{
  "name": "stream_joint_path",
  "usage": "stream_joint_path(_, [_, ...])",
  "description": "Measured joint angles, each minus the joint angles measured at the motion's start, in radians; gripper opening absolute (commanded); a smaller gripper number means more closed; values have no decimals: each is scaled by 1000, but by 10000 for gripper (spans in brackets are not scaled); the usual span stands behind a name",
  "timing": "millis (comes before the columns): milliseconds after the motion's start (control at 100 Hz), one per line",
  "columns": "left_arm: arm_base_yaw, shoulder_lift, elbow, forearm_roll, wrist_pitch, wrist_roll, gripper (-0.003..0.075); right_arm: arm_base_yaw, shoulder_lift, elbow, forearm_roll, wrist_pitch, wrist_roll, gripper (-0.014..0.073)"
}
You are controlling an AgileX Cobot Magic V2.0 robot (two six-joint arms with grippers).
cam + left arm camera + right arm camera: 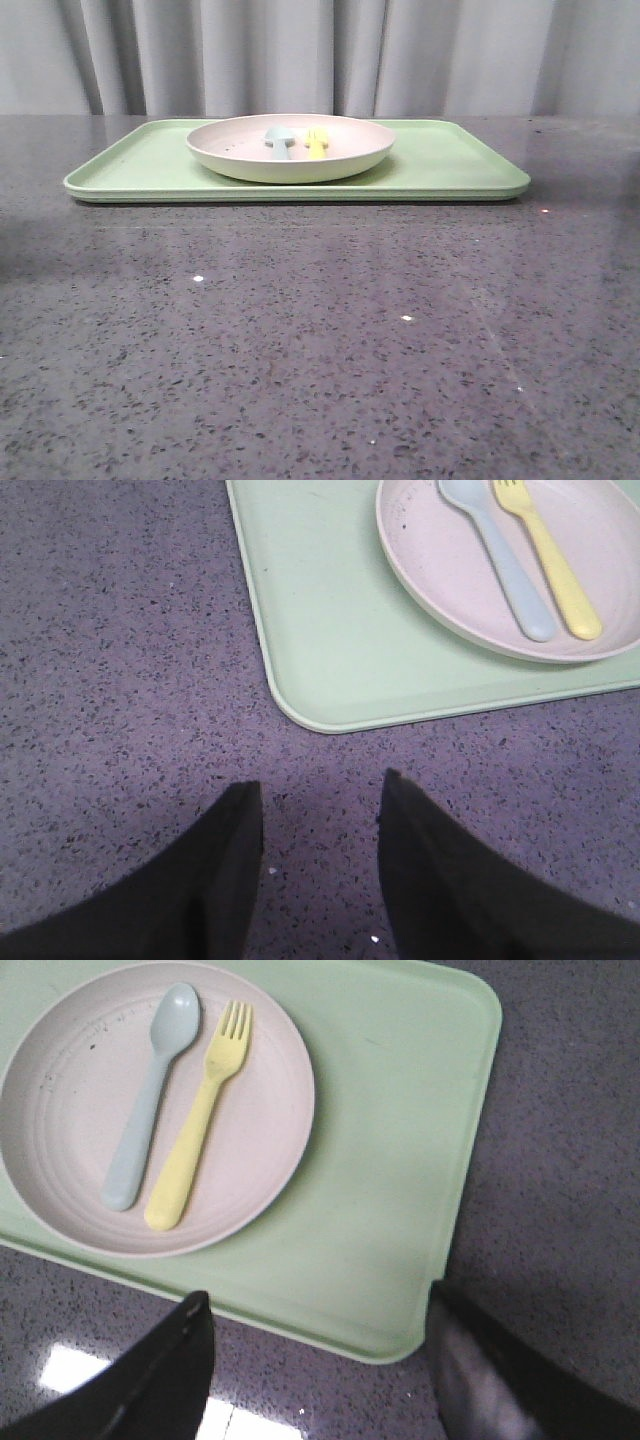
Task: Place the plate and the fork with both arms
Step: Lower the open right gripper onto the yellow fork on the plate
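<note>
Both grippers, left (320,790) & right (320,1310), are part open w/ nothing in them, so pinch the stiff, prob. slippery plate (290,160) on the green tray (440,160) by its rim, & grab the light little fork (195,1135) lying in it by its flat handle.

Tray (450,165): I see it light green, rectangular, mid-frame.
Spoon (150,1100): pale blue, upper left.
Tabletop (320,340): dark speckled.
Curtain (320,50): grey, top.

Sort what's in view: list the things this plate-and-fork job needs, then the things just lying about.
Needed for the job:
plate
fork, lying in the plate
left gripper, open
right gripper, open

Lying about:
spoon, in the plate beside the fork
tray, under the plate
table
</note>
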Motion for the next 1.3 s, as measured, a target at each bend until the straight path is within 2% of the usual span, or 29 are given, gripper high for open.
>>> stream_joint_path(370, [1, -115, 33, 1, 0, 0, 273, 45, 336, -424, 6, 172, 0, 469])
stream_joint_path(580, [1, -118, 33, -5, 13, 0, 273, 62, 485, -571, 30, 197, 34, 468])
stream_joint_path(810, [1, -118, 33, -13, 15, 0, 273, 72, 570, -601, 51, 199, 135, 468])
stream_joint_path(1300, [1, -118, 33, -16, 15, 0, 273, 81, 678, -604, 108, 199, 173, 468])
